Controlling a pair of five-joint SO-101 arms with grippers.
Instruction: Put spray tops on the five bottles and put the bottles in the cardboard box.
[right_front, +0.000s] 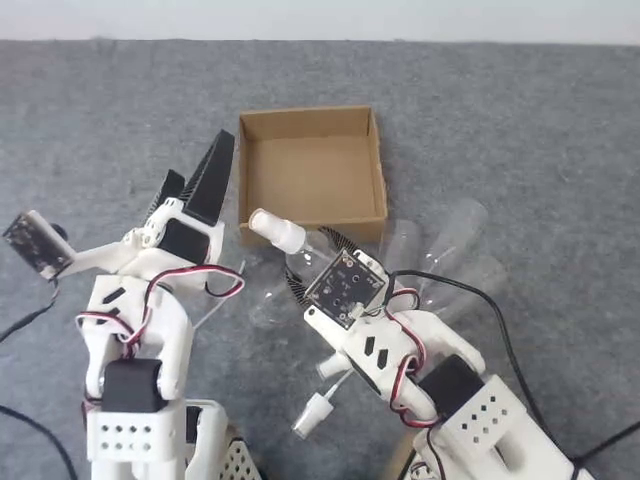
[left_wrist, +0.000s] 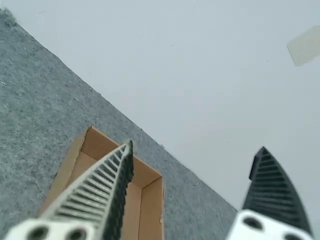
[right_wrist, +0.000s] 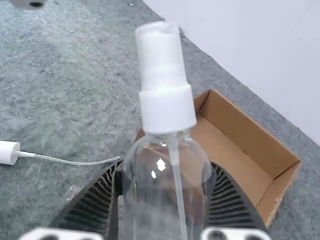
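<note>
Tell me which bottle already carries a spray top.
The bottle held in the right pincer; its white top is fitted, while the other bottles look uncapped.

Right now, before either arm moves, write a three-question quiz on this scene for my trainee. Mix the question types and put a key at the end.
1. True or false: the left gripper is shut.
2. Multiple choice: what does the bottle in the right gripper carry? A) no top. B) a white spray top. C) a black cap.
3. Fill in: the number of bottles inside the cardboard box is ____.

Key: 1 false, its fingers stand apart and hold nothing. 2 B. 3 zero.
</note>
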